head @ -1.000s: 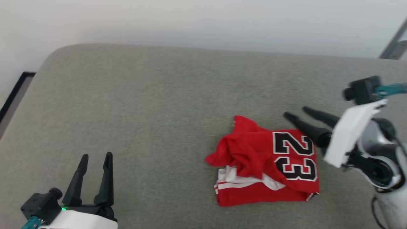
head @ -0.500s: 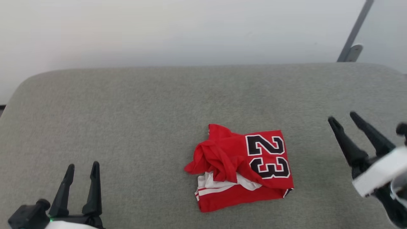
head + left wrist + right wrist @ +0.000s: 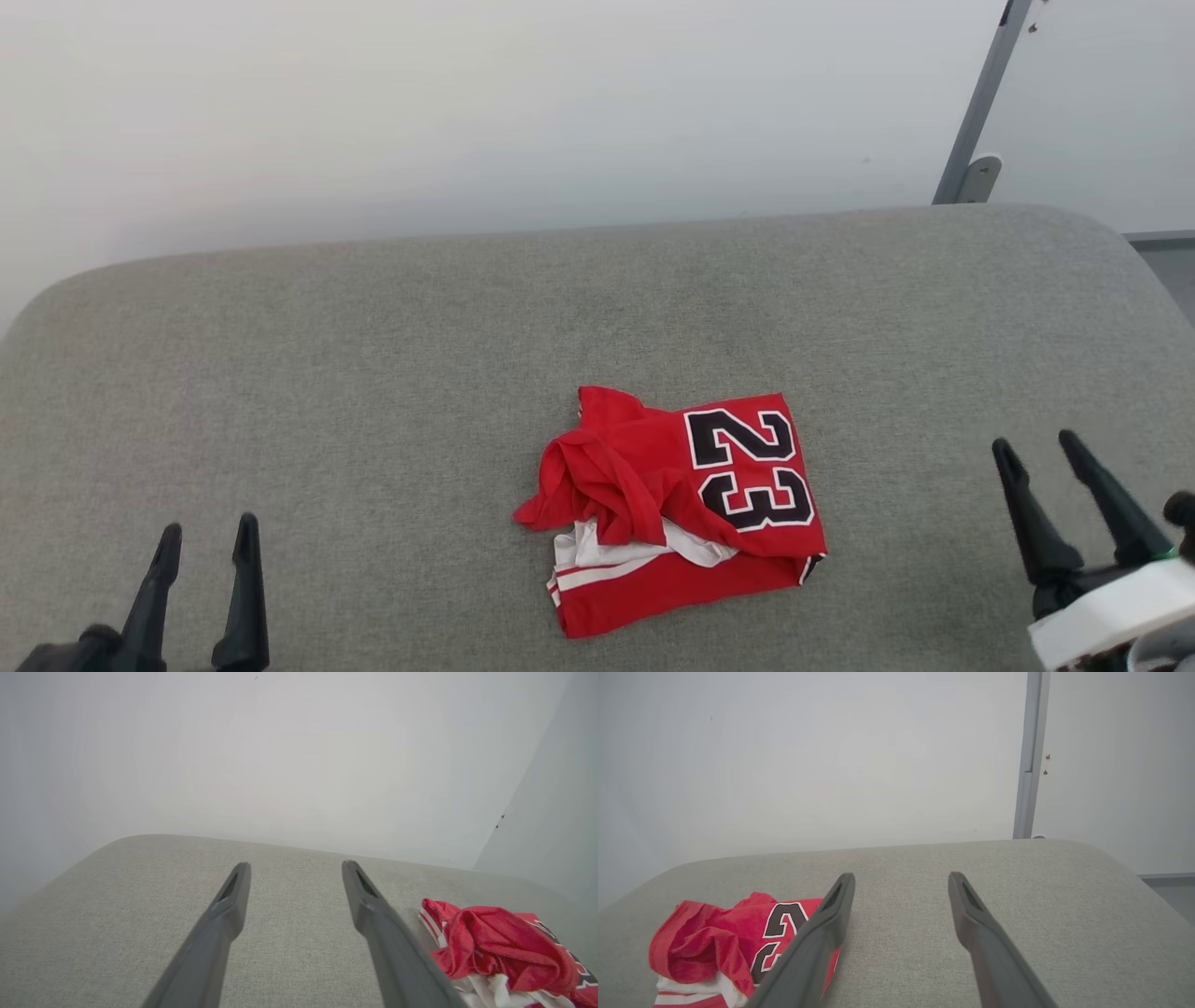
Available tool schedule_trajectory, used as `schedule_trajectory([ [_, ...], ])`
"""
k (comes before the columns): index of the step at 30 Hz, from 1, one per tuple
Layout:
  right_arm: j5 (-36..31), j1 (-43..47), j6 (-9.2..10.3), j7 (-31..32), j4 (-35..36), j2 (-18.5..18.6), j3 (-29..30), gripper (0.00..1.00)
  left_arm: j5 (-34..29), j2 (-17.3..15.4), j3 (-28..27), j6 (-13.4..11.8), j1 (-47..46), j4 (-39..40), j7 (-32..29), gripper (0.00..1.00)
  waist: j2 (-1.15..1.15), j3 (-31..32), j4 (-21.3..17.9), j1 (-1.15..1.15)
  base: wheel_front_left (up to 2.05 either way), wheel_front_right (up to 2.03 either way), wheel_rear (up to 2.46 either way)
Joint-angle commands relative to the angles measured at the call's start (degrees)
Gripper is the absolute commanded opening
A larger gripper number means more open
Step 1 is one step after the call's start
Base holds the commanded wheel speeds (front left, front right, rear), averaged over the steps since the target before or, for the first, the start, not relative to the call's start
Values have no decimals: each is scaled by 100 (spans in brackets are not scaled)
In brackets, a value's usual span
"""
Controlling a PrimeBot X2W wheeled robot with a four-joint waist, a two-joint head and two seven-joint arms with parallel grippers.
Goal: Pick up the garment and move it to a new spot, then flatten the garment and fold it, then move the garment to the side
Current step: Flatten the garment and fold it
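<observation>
The garment (image 3: 677,509), a red jersey top with a black "23" and white stripe trim, lies folded in a rough bundle on the grey padded surface (image 3: 373,373), slightly right of centre and near the front. One loose red fold bunches over its left side. My left gripper (image 3: 207,532) stands open at the lower left, well apart from the garment. My right gripper (image 3: 1034,443) stands open at the lower right, also apart from it. The garment (image 3: 495,947) shows to the right of the left gripper (image 3: 294,865), and the garment (image 3: 733,942) shows left of the right gripper (image 3: 901,876).
A pale wall rises behind the surface's far rounded edge. A grey metal post (image 3: 976,112) stands at the back right corner. Bare grey fabric spreads to the left and behind the garment.
The camera has swung right and tilted, shifting the whole picture. My right gripper has drawn back from the garment's right edge toward the lower right. The garment lies as before.
</observation>
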State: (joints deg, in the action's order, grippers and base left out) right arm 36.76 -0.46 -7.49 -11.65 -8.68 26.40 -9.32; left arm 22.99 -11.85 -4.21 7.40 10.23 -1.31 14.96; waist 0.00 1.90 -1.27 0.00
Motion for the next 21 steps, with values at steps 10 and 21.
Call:
schedule_trajectory([
  [10,-198,284,-1,-351,-167,-233,86,100,-173,87,-173,10,199,-88,30,100,0,96,-30,0,0,0,0],
  [21,-392,541,-1,-355,122,-520,412,100,-253,182,-181,10,193,-113,30,100,0,85,3,0,0,0,0],
])
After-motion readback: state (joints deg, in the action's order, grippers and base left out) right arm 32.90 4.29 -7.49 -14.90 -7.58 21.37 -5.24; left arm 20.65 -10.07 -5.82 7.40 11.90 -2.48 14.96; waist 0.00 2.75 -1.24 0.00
